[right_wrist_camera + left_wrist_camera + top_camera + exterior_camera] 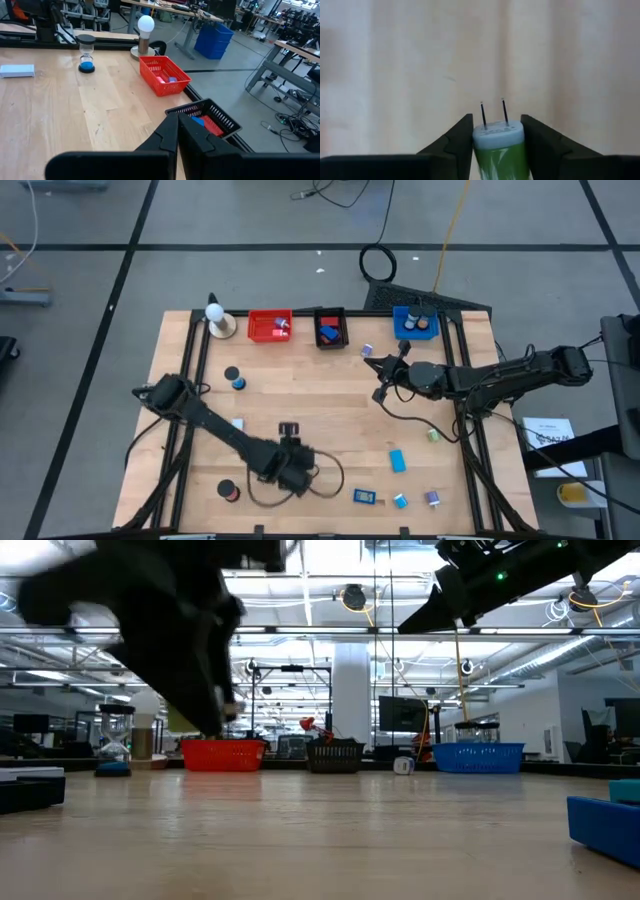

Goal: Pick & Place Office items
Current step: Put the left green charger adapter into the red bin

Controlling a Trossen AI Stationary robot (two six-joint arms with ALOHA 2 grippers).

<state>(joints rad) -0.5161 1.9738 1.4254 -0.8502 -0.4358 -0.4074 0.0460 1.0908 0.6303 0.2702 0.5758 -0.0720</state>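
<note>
Several items already lie in the 3 mesh bins, red bin, black bin, blue bin; roughly 9 are still scattered on the wooden table. Well in front of the red bin, the left gripper pinches a smooth green piece with a pale cap and two thin wire leads. The right gripper, closed and empty, hovers near the black bin.

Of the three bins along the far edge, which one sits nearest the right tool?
The black bin, in the row's middle, nearest the right tool; the red and blue bins lie to either side.
</note>
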